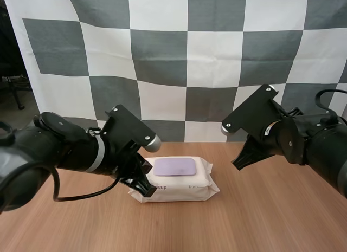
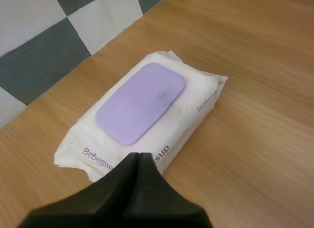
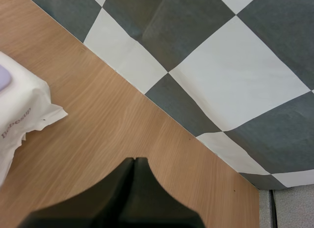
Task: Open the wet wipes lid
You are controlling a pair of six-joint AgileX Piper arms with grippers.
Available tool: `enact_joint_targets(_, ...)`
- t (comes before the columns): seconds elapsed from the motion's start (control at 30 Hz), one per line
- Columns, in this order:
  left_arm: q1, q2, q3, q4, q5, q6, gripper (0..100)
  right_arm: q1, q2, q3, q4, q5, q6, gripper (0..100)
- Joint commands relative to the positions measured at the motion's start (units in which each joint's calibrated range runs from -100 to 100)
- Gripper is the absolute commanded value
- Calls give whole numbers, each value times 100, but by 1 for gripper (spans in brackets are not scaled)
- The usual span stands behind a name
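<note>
A white pack of wet wipes (image 1: 176, 180) lies flat on the wooden table, its lilac lid (image 1: 175, 166) shut on top. My left gripper (image 1: 142, 186) is shut on nothing, its tips at the pack's front left edge. The left wrist view has the same pack (image 2: 142, 115) and lid (image 2: 141, 101) just beyond the left gripper (image 2: 139, 157), whose fingers lie together as one dark wedge. My right gripper (image 1: 241, 161) hangs over bare table to the right of the pack, shut and holding nothing. From the right wrist, the right gripper (image 3: 135, 162) points at the table beside the pack's crimped end (image 3: 22, 115).
Bare wooden table (image 1: 271, 214) stretches in front of and to the right of the pack. The table's back edge runs just behind the pack.
</note>
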State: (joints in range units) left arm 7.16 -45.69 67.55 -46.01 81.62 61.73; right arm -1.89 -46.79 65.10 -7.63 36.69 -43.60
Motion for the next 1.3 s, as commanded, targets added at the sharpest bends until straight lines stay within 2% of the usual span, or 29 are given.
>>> enact_joint_targets(0.0, 921, 212, 3, -587, 1337, 882, 0, 0, 8, 5, 3, -42, 1, 0)
enact_joint_targets(0.03, 1119, 304, 3, -670, 1756, 1095, 0, 0, 8, 5, 3, -42, 1, 0)
enact_joint_targets(0.13, 1819, 727, 35, -675, 1838, 1891, 0, 0, 8, 5, 3, -42, 1, 0)
enact_joint_targets(0.2, 2179, 1010, 102, -657, 1838, 2185, 0, 0, 8, 5, 3, -42, 1, 0)
enact_joint_targets(0.23, 2324, 1145, 103, -596, 1838, 2324, 0, 0, 8, 5, 3, -42, 1, 0)
enact_joint_targets(0.3, 2520, 1364, 132, -353, 1838, 2684, 0, 0, 8, 5, 14, -39, 1, 0)
enact_joint_targets(0.37, 2618, 1533, 201, -273, 1838, 2936, 0, 0, 8, 5, 14, -39, 1, 0)
enact_joint_targets(0.77, 2595, 1687, 398, -1170, 1838, 3164, 0, 0, 8, 5, 52, -39, 1, 0)
enact_joint_targets(0.93, 2309, 1687, 492, -1243, 1838, 3164, 3, 0, 8, 5, 52, 88, 1, 0)
enact_joint_targets(1.07, 2026, 1687, 874, -1620, 1793, 3164, 4, 0, 8, 5, 179, 92, 1, 0)
enact_joint_targets(1.27, 1708, 1687, 1006, -1689, 737, 3164, 4, 0, 8, 5, 307, 38, 1, 0)
